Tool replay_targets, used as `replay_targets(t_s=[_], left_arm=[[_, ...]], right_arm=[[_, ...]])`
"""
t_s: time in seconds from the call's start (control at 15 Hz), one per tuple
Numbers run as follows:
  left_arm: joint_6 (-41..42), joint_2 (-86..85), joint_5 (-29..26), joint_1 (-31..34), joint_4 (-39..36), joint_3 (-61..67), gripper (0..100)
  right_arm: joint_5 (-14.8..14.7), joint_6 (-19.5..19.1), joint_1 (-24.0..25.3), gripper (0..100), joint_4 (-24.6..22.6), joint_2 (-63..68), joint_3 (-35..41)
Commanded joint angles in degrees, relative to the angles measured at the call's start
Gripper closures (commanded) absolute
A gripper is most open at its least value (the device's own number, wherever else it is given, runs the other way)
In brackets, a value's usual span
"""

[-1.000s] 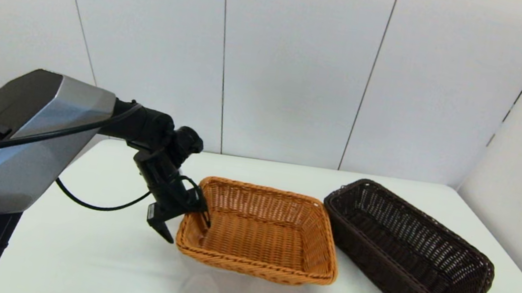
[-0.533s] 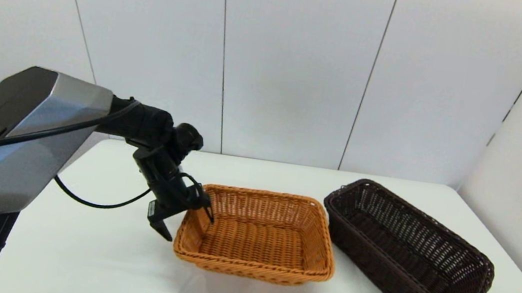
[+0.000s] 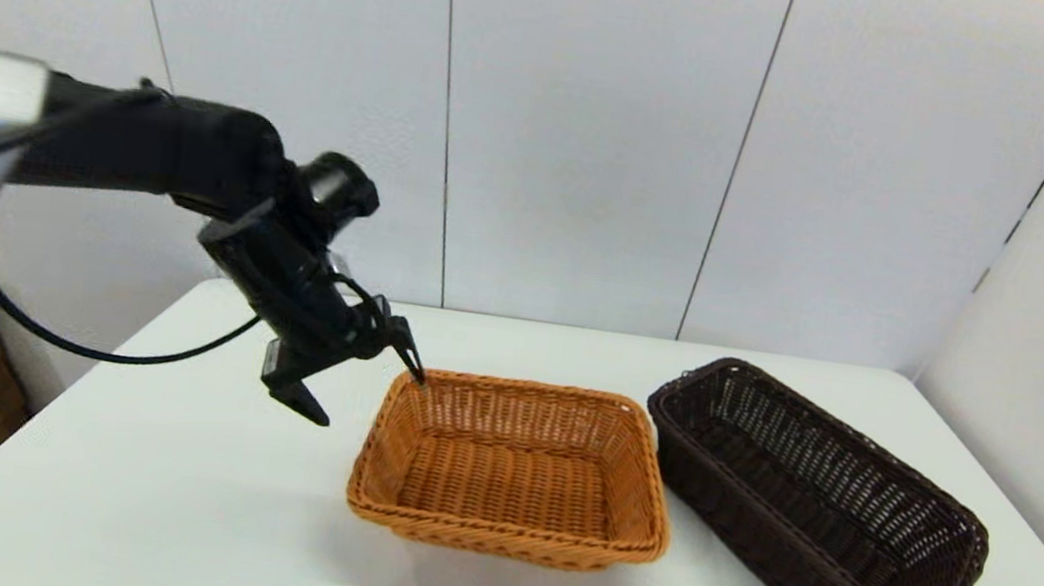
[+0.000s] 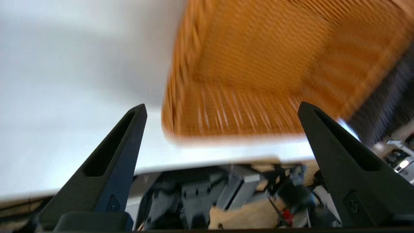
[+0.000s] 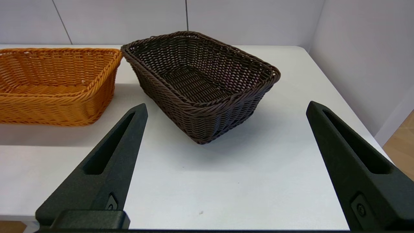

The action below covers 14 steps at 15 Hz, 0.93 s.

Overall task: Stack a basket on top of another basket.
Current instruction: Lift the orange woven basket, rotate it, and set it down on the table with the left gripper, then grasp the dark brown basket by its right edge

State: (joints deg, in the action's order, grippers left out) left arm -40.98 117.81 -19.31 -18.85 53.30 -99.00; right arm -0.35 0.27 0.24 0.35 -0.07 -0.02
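Here, orange basket (image 3: 513, 473) beside dark basket (image 3: 817, 503), rims nearly touching.

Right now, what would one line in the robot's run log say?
left end effector: open, raised beside orange-tan basket | right end effector: open, facing dark brown basket | baskets: side by side on table, not stacked

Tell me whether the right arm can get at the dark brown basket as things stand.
Probably yes. The right gripper is open and faces the dark brown basket across bare table; the orange basket sits off to one side.
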Motion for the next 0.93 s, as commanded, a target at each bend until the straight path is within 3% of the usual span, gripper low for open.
replay_targets(t_s=[0.07,0.27,0.53,0.93], left_arm=[[5.39,-25.7,4.1,-0.84,7.08,7.33,0],[11.63,-41.08,9.82,-1.46,7.0,18.14,0],[11.54,-56.81,11.58,-0.49,7.0,29.21,0],[14.0,-80.72,11.58,6.45,7.0,43.72,0]], right_arm=[[0.0,0.0,0.02,0,0.0,-0.01,0.02],[0.0,0.0,0.02,0,0.0,-0.01,0.02],[0.0,0.0,0.02,0,0.0,-0.01,0.02],[0.0,0.0,0.02,0,0.0,-0.01,0.02]])
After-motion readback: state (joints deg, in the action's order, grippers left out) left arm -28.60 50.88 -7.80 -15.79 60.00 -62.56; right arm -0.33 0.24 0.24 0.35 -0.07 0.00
